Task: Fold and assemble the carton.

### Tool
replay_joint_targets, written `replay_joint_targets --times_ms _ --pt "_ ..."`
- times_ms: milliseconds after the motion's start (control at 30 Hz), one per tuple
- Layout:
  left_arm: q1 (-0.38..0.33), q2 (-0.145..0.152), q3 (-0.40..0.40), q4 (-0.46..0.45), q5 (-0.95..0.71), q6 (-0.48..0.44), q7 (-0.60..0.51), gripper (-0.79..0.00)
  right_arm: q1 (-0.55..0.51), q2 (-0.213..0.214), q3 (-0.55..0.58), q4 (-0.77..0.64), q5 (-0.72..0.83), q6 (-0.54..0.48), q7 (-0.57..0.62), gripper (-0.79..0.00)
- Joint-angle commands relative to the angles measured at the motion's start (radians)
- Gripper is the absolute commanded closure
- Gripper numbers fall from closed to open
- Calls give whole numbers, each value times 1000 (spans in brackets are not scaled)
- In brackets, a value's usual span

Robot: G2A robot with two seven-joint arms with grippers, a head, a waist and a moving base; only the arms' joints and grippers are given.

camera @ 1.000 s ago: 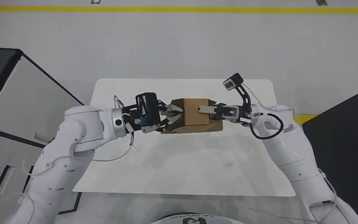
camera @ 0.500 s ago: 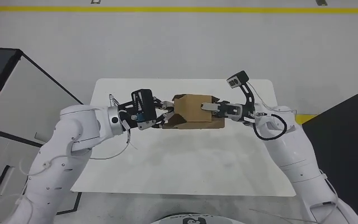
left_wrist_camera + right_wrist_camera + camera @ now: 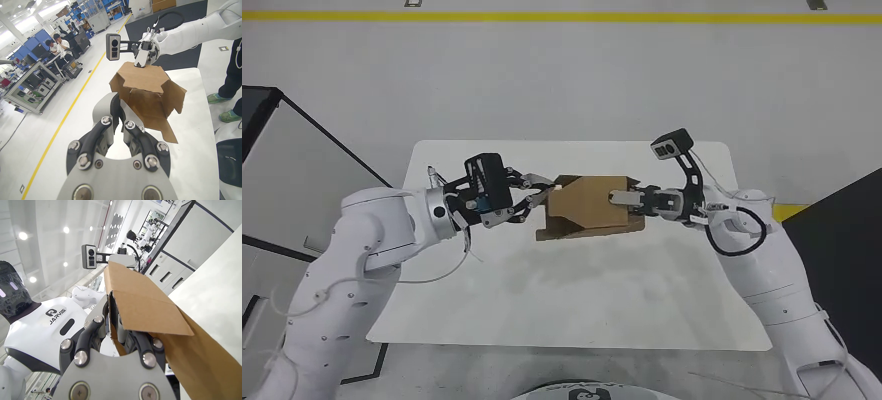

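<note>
— Located the carton [image 3: 587, 205] yet?
— Yes. Found half-erected above the middle of the white table [image 3: 542, 300], between the two grippers, with end flaps [image 3: 143, 83] splayed toward the left gripper [image 3: 119, 103]. Unable to tell whether the lowest one rests on the table.
— Held how?
— Pinched at the far end by the right gripper [image 3: 627, 198], clamping cardboard between its fingers. Seeing nothing in the left gripper: closed down to a slit, empty, parked just beside the open flaps. Unable to confirm contact.
— Worries?
— Several, as judgement only. Depending on a one-ended pinch of thin board: liable to sag, swing or slip free. Liable to spring back flat with flaps untucked. Risking a crumpled flap, too, if brought in off-line with closed fingers.
— Against a second ago?
— Then caught with the left fingers in among those flaps; now backed off toward its own side. Also left the carton skewed where it hangs, and carried the right gripper slightly outward.
</note>
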Motion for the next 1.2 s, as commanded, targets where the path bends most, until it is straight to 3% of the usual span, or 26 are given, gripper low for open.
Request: replay_joint_targets --times_ms 0,1167 --pt "0 0 1 1 3 0 3 0 0 0 -1 -1 5 -3 14 0" --pt "-27 0 28 12 10 -15 10 0 14 10 -37 -19 5 47 125 0"
